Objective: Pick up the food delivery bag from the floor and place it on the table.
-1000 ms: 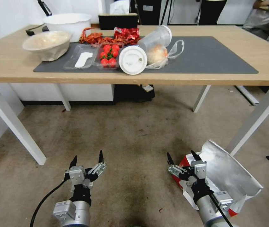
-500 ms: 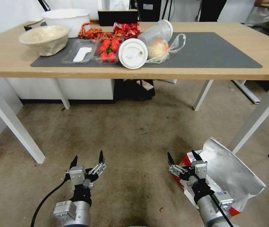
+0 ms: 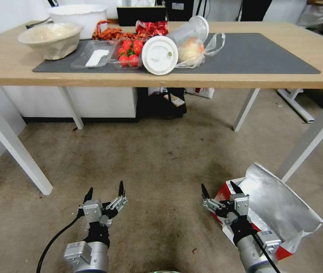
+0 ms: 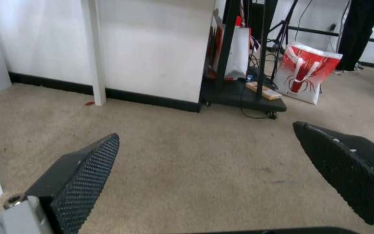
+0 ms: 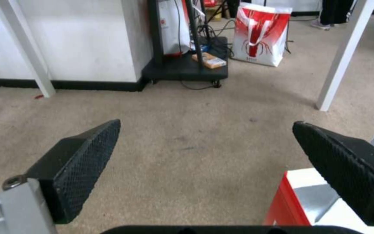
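food delivery bag (image 3: pixel 278 206) sits on the floor (image 3: pixel 157 167) by our right side, foil top open. our right gripper (image 3: pixel 219 189) waits spread wide beside it, our left gripper (image 3: pixel 105 190) too, both empty.

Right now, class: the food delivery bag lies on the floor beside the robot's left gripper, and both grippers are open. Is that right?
One error: the food delivery bag lies beside the right gripper, not the left gripper, as the head view shows. It is on the floor, and both grippers are open.
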Controlling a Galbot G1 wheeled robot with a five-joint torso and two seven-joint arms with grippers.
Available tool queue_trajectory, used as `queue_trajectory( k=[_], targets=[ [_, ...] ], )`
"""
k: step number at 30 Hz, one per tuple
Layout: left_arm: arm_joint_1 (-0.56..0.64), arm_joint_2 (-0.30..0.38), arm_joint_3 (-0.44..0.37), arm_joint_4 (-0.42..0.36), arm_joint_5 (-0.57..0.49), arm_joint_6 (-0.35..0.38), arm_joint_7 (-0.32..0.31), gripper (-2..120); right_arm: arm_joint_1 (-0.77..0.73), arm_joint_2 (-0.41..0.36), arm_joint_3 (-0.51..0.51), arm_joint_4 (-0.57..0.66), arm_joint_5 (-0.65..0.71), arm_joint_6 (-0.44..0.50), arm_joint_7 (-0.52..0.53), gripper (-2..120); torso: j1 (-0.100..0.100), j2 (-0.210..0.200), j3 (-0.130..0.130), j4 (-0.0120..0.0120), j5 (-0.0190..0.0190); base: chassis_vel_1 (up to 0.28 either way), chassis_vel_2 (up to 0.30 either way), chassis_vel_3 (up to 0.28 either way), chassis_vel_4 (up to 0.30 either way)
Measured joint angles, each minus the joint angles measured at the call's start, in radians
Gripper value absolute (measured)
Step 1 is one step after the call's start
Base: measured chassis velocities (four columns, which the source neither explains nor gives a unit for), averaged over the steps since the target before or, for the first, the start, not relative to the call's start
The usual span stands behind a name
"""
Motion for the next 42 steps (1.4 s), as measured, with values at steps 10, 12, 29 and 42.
queue_trajectory(
  k=[10,12,29,42],
  targets=[
    [0.001,0.000,-0.001,-0.001,0.000,-0.002,0.001,100,-0.006,0.002,-0.003,0.008,-0.002,0.000,0.000,100,-0.002,-0.009,0.000,0.0000,0.0000,0.000,0.000,0.000,0.000],
    [-0.001,-0.003,-0.003,0.012,0.004,-0.037,0.005,100,-0.006,0.002,-0.003,0.008,-0.002,0.000,0.000,100,-0.002,-0.008,0.000,0.0000,0.0001,0.000,0.000,0.000,0.000],
    [0.007,0.046,-0.049,0.029,0.052,-0.048,0.048,100,0.049,-0.153,0.161,0.006,0.185,0.115,-0.155,100,-0.002,-0.002,0.000,-0.0001,0.0004,0.000,0.000,0.000,0.000],
    [0.011,0.069,-0.066,0.026,0.033,-0.067,0.085,100,0.033,-0.468,0.495,-0.206,0.448,0.091,-0.317,100,-0.001,0.001,0.000,-0.0001,0.0002,0.000,0.000,0.000,0.000]
  ],
)
